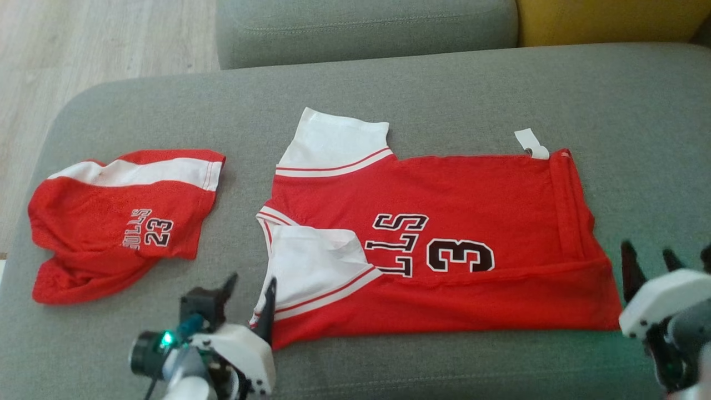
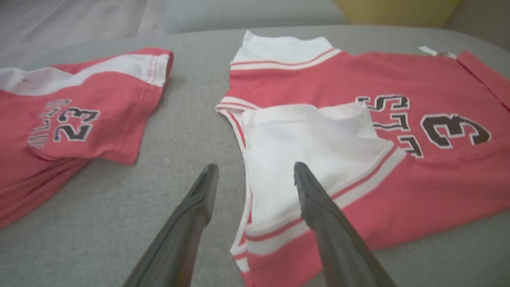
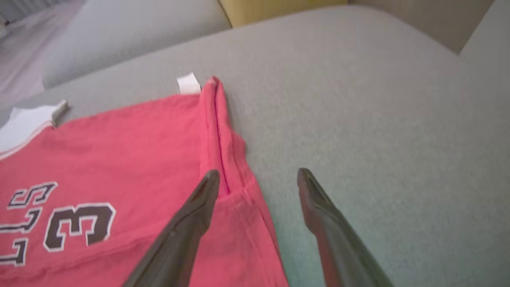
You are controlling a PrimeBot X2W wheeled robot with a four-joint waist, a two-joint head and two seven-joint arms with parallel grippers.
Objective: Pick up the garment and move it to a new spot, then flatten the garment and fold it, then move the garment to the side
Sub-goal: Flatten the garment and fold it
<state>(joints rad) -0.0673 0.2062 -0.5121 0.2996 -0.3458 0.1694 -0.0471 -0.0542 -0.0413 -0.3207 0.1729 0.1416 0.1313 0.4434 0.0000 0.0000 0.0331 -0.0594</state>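
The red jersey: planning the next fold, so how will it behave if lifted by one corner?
The red jersey is probably floppy: it lies flat with a soft fold along its near edge, so it should sag. Its folded-in white sleeve may well fall open. Pushed across the grey cushion, thin cloth likely bunches rather than slides.

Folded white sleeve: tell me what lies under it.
The red jersey lies beneath the sleeve; part of its black lettering is covered there and unreadable.

"23" on red shorts [image 1: 100, 222], "LLS" and "3" on red jersey [image 1: 472, 189]
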